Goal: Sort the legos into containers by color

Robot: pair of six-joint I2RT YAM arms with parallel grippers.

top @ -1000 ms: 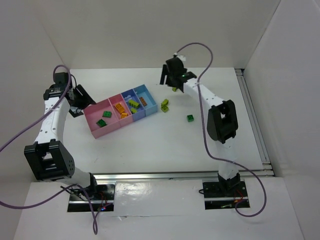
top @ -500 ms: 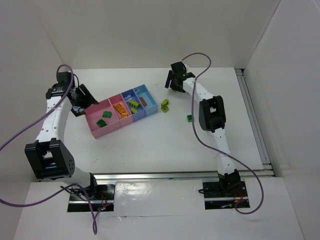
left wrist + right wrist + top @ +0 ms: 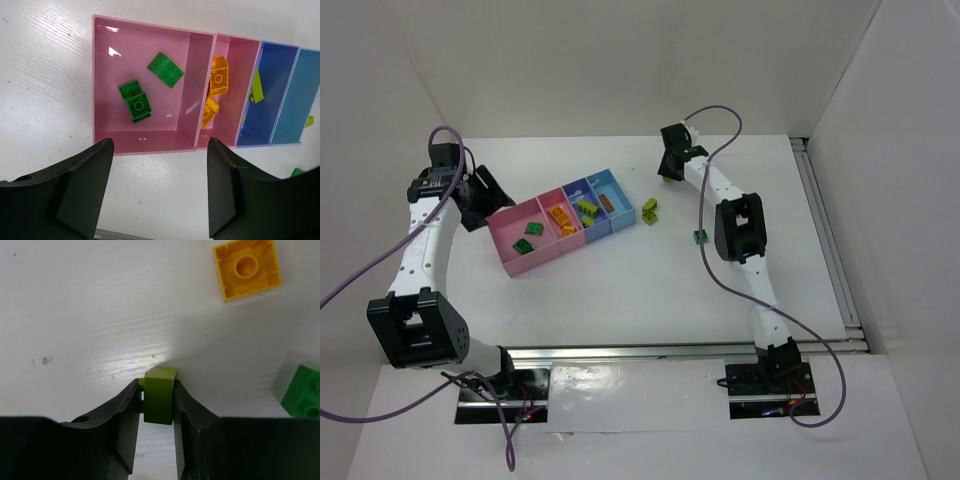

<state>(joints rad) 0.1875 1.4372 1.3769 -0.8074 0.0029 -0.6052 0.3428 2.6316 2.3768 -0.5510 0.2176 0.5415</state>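
Right gripper (image 3: 157, 390), jaws closed on a lime-green lego (image 3: 160, 407) at the table (image 3: 75, 315). Left gripper (image 3: 160, 150), jaws wide open, above the far-left corner of the pink container (image 3: 110, 65).

Bright even light, soft shadows, glare on pink bin (image 3: 112, 70), pics sharp

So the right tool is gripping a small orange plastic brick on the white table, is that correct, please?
Not quite: the right tool is gripping a small lime-green plastic brick, not an orange one, on the white table; the right wrist view shows it.
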